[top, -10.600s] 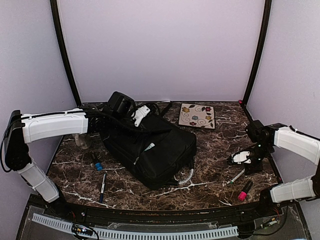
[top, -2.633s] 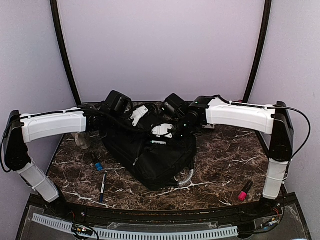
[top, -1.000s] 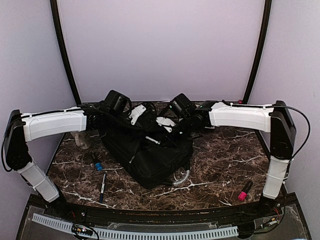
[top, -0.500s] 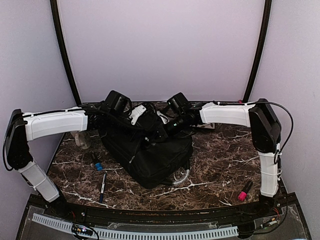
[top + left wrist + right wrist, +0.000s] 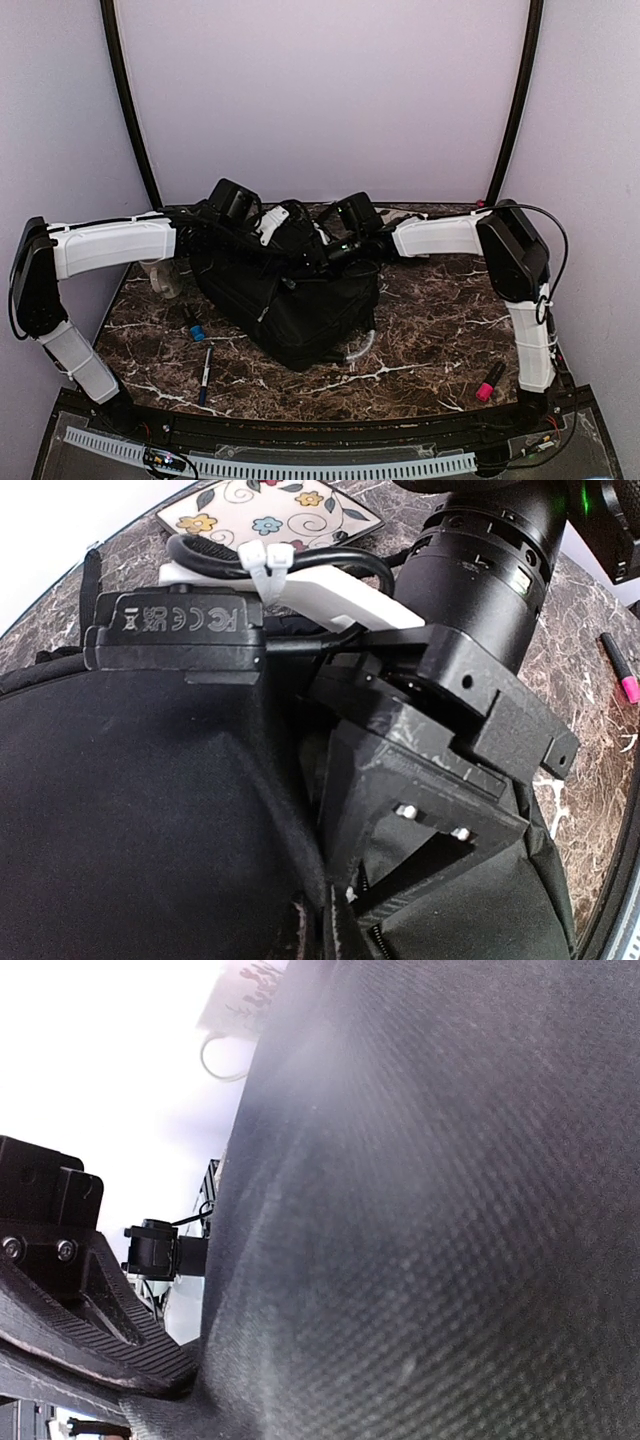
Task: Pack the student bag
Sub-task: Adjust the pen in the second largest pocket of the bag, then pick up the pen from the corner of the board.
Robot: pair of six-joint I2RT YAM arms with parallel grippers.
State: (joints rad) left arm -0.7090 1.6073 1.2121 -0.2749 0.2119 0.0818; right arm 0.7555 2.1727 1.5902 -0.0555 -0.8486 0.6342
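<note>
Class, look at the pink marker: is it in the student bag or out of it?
Out. The pink marker lies on the table, well apart from the student bag, toward the near right corner.

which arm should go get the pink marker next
Right. The pink marker lies near the right arm at its base, far from the left arm. The left gripper is shut at the student bag at its top edge, probably holding it up, so it should not leave.
</note>
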